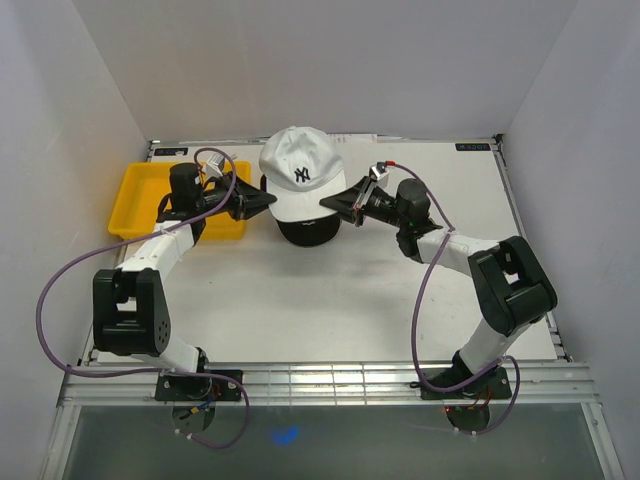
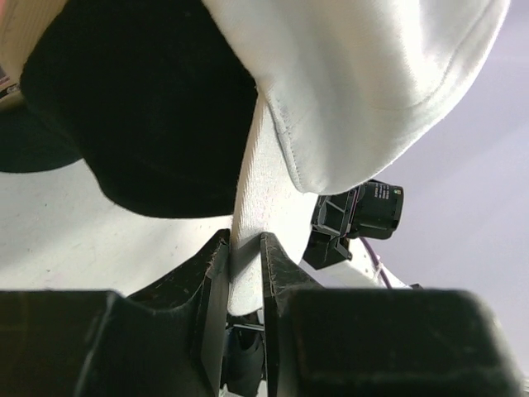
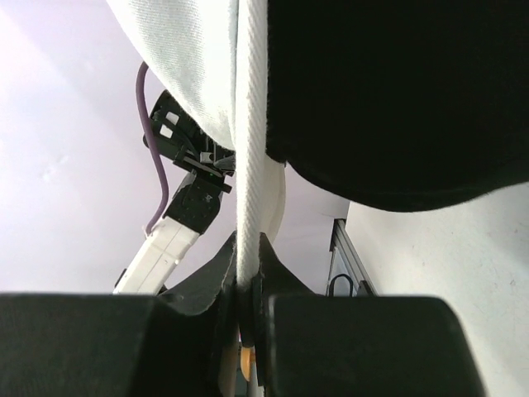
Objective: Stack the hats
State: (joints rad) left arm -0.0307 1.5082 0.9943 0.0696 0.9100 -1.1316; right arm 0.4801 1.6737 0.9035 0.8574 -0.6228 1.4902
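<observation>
Your bench (image 1: 300, 300), listed from near edge to far. Item one: two arm bases bolted at the near edge, both arms reaching inward toward the middle. Item two: your left end effector (image 1: 262, 203), clamped on the left lower edge of the white cap (image 1: 300, 172); the left wrist view shows a fold of white fabric pinched between its two fingers. Item three: your right end effector (image 1: 332, 205), pinching the same cap from the opposite side; in the right wrist view its fingers are squeezed onto a thin white twill band at the cap's rim. Item four: the white cap itself, one piece, dark embroidered logo on the front, crown up, held between the two end effectors toward the far middle of the bench. Item five: the black cap (image 1: 308, 232), directly beneath the white one, only its near side showing below the white rim; whether the two caps touch, you cannot tell. Item six: a yellow tray (image 1: 135, 190), far left, partly behind the left arm.
</observation>
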